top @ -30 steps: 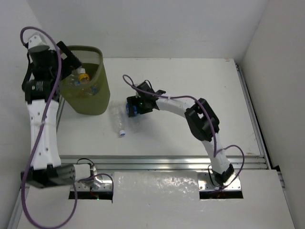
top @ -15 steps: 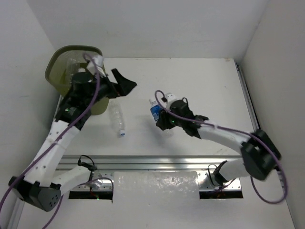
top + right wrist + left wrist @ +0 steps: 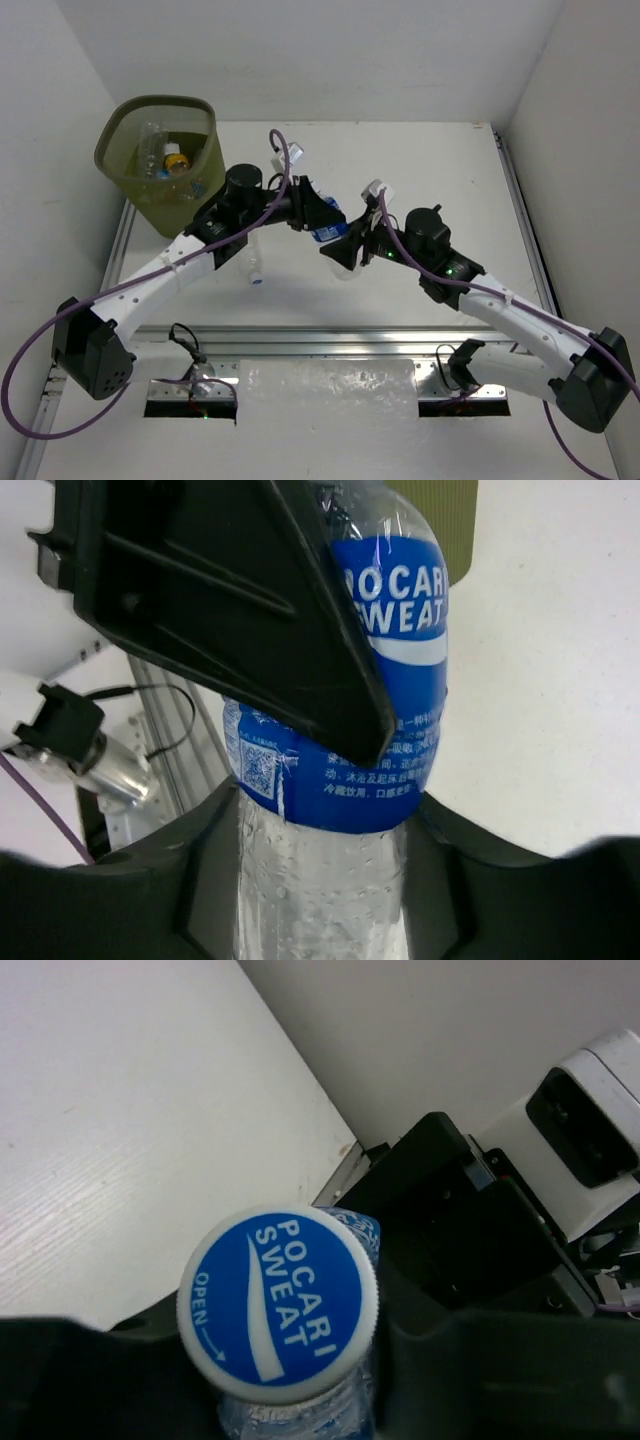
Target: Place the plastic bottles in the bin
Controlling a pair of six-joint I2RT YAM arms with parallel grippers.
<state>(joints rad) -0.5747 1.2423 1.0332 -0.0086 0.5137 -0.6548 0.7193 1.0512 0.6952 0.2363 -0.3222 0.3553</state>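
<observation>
**Jaws at both ends of one bottle: handover drop risk**

My right jaws pinch the blue-label bottle [image 3: 400, 710] on its clear body and hold it off the surface [image 3: 430, 170], mid-table. My left jaws straddle its cap [image 3: 278, 1300] end; they now press on it. If the right lets go before the left bites firmly, it drops. A cap-end grip may pivot on the thin plastic. Both pulling could twist it. The bin [image 3: 150, 205] is far-left, well apart, so the swing could clip its rim. A clear bottle [image 3: 250, 255] lies loose near the bin.
</observation>
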